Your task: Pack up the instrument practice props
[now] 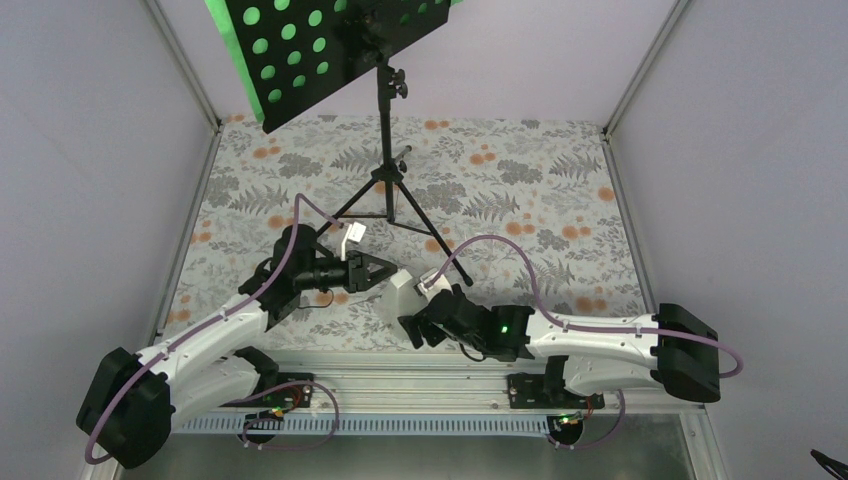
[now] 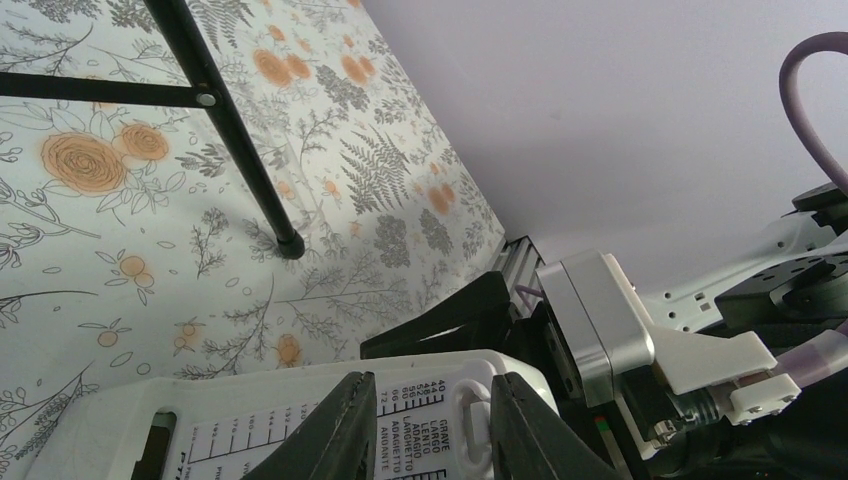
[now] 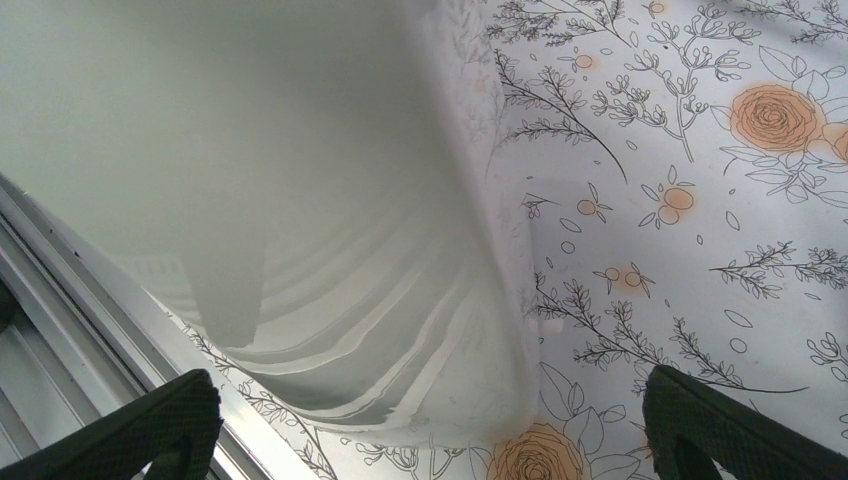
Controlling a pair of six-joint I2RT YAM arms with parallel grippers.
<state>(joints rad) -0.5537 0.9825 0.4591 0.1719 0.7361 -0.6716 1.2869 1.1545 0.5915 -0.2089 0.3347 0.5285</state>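
Note:
The black tripod music stand (image 1: 384, 120) stands at the back of the table, and green shows through the round holes of its desk (image 1: 330, 45). One tripod leg (image 2: 235, 140) crosses the left wrist view. The small white metronome (image 1: 400, 295) stands near the front centre. My left gripper (image 1: 392, 268) reaches it from the left. Its fingers (image 2: 340, 430) are narrowed in front of the tempo scale on the metronome's face (image 2: 250, 410), with a gap between them. My right gripper (image 1: 420, 312) is wide open at the metronome's base, and the white body (image 3: 330, 220) looms just ahead of it.
A floral cloth (image 1: 520, 180) covers the table. Pale walls enclose the left, right and back. An aluminium rail (image 1: 420, 365) runs along the near edge by the arm bases. A black finger of the right gripper (image 2: 450, 320) lies just behind the metronome in the left wrist view.

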